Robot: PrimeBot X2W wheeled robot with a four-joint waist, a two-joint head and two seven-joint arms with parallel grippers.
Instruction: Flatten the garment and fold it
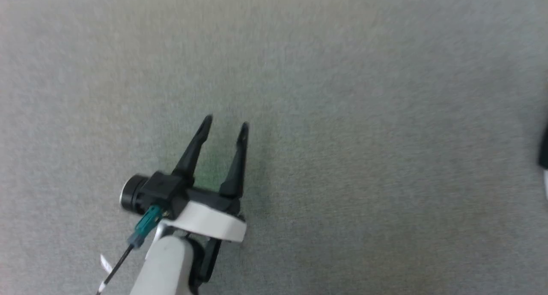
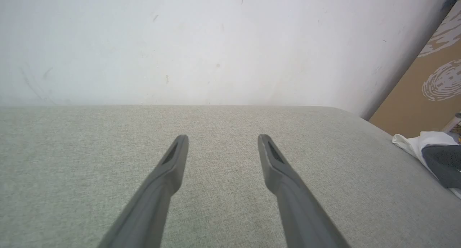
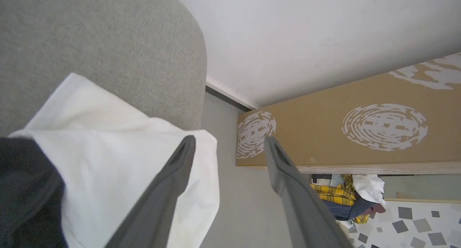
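**Head view.** The left pincer point(image 1: 226, 123) hovers wide open and empty over the bare grey fabric-covered table point(image 1: 342, 93). The picture is blurred, and a dark-and-white scrap at the right edge is too small to name.

**Left wrist view.** The same pincer point(image 2: 222, 137) gapes above the table. The garment point(image 2: 417, 141) lies well apart from it, at the table's right-hand corner near a cardboard panel point(image 2: 407, 107).

**Right wrist view.** The right pincer point(image 3: 229, 140) is wide open with nothing between its fingers. One finger crosses the garment's point(image 3: 108, 150) white body, though I cannot tell whether it touches. The shirt is bunched at the table's rounded corner, with a black sleeve beside it.

Flattening looks barely begun. Each pincer would do well to pinch a single layer at an edge, draw the shirt to the table's middle, then spread it low and taut.

Below the cardboard panel, a heap of clothes point(image 3: 342, 194) in yellow plaid, white and dark blue sits in what may be a bin. Its walls are hidden.
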